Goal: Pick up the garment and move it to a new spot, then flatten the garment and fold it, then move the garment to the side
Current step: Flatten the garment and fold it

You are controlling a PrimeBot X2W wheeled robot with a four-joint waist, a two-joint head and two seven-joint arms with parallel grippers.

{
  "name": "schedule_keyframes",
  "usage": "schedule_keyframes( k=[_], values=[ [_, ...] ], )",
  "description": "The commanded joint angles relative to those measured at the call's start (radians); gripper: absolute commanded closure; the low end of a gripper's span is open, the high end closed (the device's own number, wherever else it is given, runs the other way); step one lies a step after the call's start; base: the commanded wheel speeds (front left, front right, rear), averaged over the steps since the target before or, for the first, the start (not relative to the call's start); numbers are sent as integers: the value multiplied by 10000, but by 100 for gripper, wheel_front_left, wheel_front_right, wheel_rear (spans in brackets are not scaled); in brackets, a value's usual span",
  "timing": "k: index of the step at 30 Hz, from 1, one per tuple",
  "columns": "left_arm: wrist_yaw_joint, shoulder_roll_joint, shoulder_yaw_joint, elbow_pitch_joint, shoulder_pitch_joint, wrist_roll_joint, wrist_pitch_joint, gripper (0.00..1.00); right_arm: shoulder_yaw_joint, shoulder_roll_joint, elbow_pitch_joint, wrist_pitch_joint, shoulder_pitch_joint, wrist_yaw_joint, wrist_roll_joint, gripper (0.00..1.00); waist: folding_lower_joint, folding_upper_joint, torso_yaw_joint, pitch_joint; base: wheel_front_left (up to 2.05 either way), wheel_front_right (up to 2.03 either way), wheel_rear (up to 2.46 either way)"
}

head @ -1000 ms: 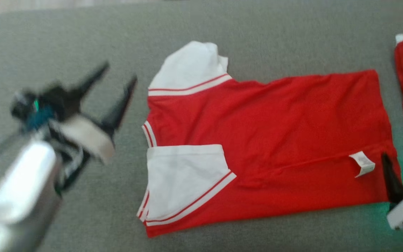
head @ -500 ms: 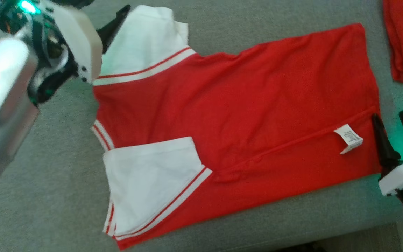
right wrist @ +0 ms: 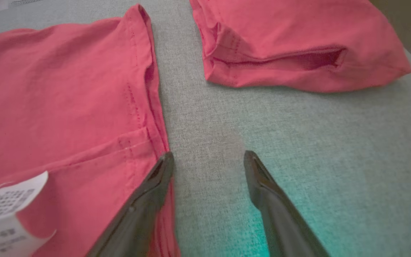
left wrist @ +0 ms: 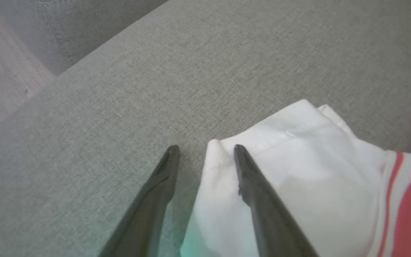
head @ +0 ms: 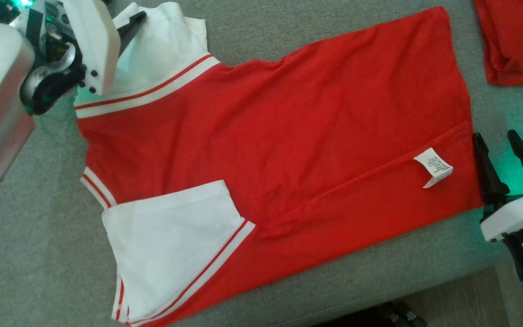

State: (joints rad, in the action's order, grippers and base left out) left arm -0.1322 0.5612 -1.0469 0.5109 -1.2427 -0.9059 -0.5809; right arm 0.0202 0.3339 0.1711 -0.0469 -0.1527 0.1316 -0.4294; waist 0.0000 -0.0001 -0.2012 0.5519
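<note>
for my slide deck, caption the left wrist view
Open left tool poised over the corner of the white sleeve on a grey surface

Grey fabric surface (head: 25, 227), woven texture, near edge at bottom right, wood floor (head: 461, 295) beyond. Lying flat on it: red garment (head: 288, 136), spread lengthwise, white striped sleeves (head: 170, 245) at left end, white label (head: 434, 167) near right hem. Also on it, top right: folded red garment (head: 515, 41), apart from first, bare grey strip between.
</note>
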Motion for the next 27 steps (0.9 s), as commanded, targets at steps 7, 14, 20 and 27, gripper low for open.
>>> schedule_keyframes(
  k=[7, 14, 20, 27],
  values=[
    [16, 758, -500, -568, -607, -650, 219, 100, 35, 312, -381, 31, -178, -9, 105, 0, 0, 1, 66, -114, 0, 0, 0],
    [16, 794, -1165, -642, -934, -644, 1352, 100, 783, 784, -711, -1600, -1647, -9, -507, 0, 0, 1, 321, -314, 0, 0, 0],
    [16, 708, -1621, -649, -1190, -780, 1856, 100, 1391, 1113, 40, -3425, -3461, -9, -826, 0, 0, 1, 579, -368, 0, 0, 0],
    [16, 578, -2072, -797, -1509, -857, 2453, 100, 1797, 1064, 1705, -4409, -5232, -9, -632, 0, 0, 1, 965, -353, 0, 0, 0]
  ],
)
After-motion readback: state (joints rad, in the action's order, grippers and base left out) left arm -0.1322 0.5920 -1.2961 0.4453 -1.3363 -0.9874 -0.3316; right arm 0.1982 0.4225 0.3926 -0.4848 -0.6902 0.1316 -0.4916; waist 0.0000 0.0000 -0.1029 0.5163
